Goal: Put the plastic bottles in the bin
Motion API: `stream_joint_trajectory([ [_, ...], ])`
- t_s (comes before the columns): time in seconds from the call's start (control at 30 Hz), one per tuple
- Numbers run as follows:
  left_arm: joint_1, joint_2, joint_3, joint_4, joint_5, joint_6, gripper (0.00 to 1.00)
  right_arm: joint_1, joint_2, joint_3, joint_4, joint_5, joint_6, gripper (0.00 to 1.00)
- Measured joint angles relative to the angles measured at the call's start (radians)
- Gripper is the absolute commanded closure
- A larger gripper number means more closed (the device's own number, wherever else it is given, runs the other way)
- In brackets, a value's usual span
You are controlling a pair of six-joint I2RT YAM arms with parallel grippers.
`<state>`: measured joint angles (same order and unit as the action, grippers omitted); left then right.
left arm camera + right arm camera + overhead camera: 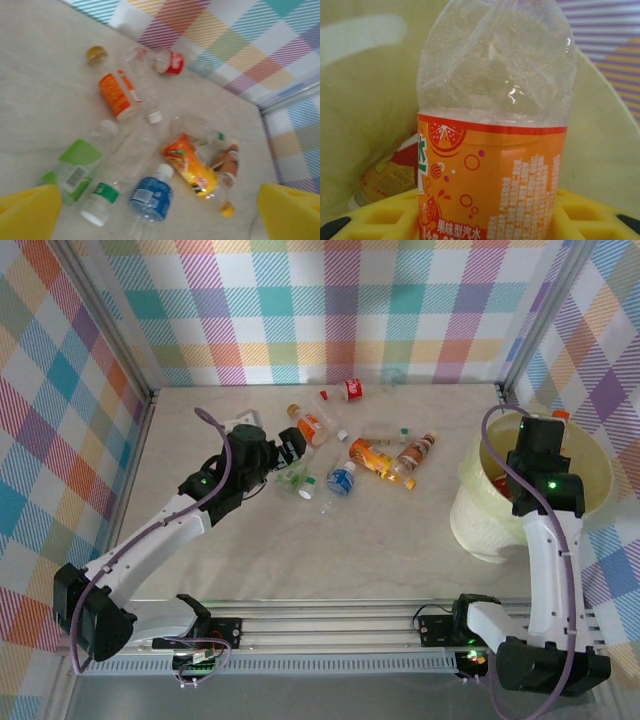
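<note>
Several plastic bottles lie across the middle of the table: a blue-labelled one, a green-labelled one, an orange-labelled one, an orange-yellow one, a brown one and a red-labelled one. My left gripper hovers open above the green and blue ones. My right gripper is shut on an orange-labelled clear bottle held over the pale yellow bin. Another bottle lies inside the bin.
The bin stands at the right, close to the plaid side wall. Plaid walls close off the back and left too. An amber cap sits on the orange-labelled bottle near the back of the table. Bare tabletop stretches in front of the bottles.
</note>
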<state>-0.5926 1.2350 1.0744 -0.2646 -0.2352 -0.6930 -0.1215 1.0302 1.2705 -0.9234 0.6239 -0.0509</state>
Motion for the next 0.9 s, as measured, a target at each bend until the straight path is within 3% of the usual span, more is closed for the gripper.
stream_joint_trajectory([
  [0.13, 0.032, 0.018, -0.04, -0.042, -0.025, -0.026, 0.0, -0.031, 0.045, 0.0, -0.035, -0.026, 0.024, 0.57],
  [0.3, 0.082, 0.074, -0.073, -0.071, -0.019, -0.063, 0.0, -0.061, 0.098, 0.0, -0.06, -0.039, 0.06, 0.33],
  [0.43, 0.112, 0.106, -0.077, -0.074, 0.006, -0.079, 0.0, -0.081, 0.123, 0.012, -0.097, -0.041, 0.096, 0.2],
  [0.9, 0.124, 0.14, -0.079, -0.051, 0.121, -0.066, 0.0, -0.082, 0.092, 0.057, -0.112, -0.126, 0.119, 0.0],
])
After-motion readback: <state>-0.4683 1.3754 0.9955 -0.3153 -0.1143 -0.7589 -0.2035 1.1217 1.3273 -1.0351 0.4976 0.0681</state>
